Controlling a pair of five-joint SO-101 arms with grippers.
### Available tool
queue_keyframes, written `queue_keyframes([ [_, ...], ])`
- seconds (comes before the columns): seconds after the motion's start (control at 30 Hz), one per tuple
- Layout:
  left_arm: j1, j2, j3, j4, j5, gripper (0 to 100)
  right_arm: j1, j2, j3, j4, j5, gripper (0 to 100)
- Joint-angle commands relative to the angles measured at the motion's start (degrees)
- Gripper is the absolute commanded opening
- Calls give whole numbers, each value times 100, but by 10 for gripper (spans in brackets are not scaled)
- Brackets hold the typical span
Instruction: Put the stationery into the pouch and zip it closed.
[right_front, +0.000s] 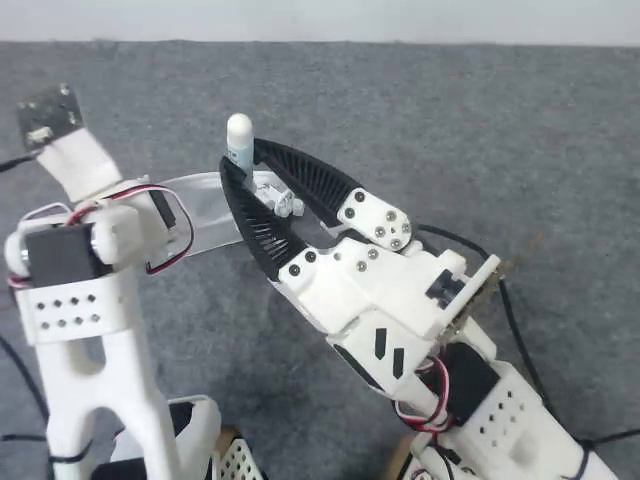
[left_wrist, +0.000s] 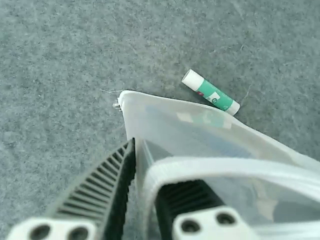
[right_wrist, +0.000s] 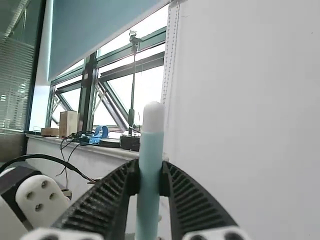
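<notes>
Pale-blue stick (right_wrist: 151, 135) pinched upright — pouch (left_wrist: 200, 130) gripped at its rim
Right gripper (right_wrist: 149, 172) closed on the stick, white cap up; left gripper (left_wrist: 141, 149) clamps the translucent pouch, nine o'clock of it in the high view; a green-and-white glue stick (left_wrist: 210, 93) lies on carpet (left_wrist: 60, 60) nearby.

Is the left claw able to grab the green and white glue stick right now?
Probably not yet. The left claw is shut on the pouch, so it is busy. The glue stick lies uncovered on the grey mat beyond the pouch.
</notes>
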Motion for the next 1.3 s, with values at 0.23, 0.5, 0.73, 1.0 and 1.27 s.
queue_keyframes([
  [0.23, 18, -18, -101, 18, 53, 11, 13, 875, 633, -2167, -26, 6],
  [0.5, 18, -9, -101, 18, 53, 11, 22, 1921, 862, -3231, -26, 6],
  [0.73, 18, -18, -48, 9, 53, 11, 189, 2422, 1143, -3380, -44, 6],
  [1.0, 9, 9, -48, 9, 53, 11, 198, 2923, 1336, -3336, -26, 6],
  [1.27, 9, 9, -48, 9, 53, 11, 321, 3169, 1266, -2826, -18, 50],
])
